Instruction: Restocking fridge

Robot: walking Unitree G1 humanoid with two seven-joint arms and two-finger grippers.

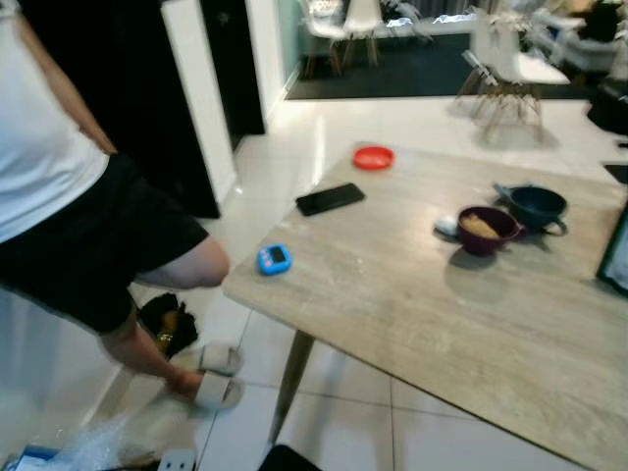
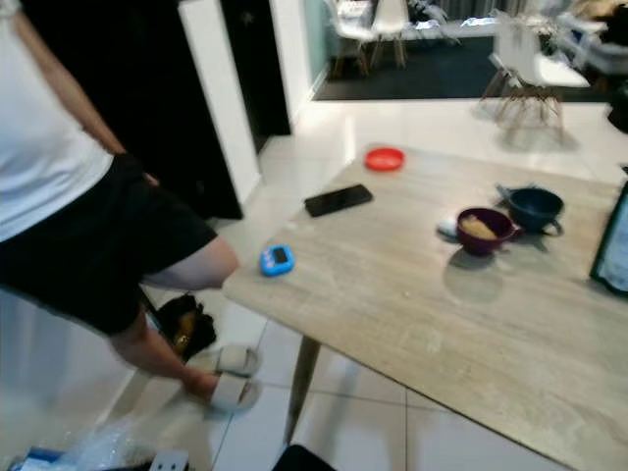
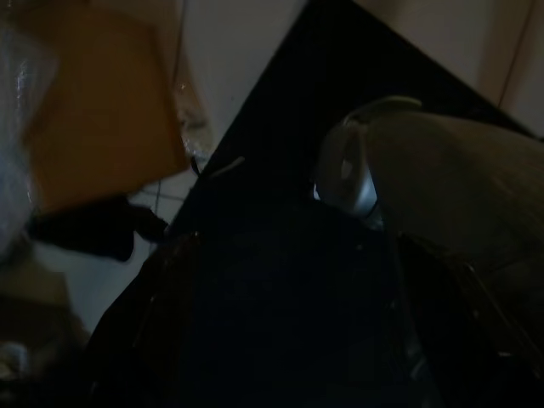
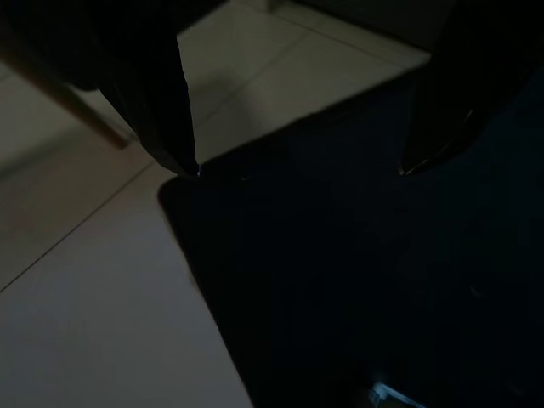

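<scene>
Right hand (image 4: pixel 293 166) hanging with fingers spread wide over pale floor tiles (image 4: pixel 93 280), left hand's state unclear (dark view), light wood-grain desk (image 1: pixel 461 324) carrying maroon bowl (image 1: pixel 486 229), dark blue pot (image 1: pixel 537 206), black phone (image 1: pixel 331 198).

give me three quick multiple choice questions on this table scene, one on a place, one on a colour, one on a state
1. Where does the black phone lie on the table?
A. between the red dish and the blue timer
B. inside the dark blue pot
C. on the floor

2. What colour is the small dish at the table's far edge?
A. green
B. red
C. white

3. What state is the maroon bowl in?
A. tipped over
B. upright, with tan food inside
C. covered by a lid

Answers:
1 A, it lies between the dish and the timer.
2 B, it shows bright red.
3 B, tan food shows inside the upright bowl.
</scene>
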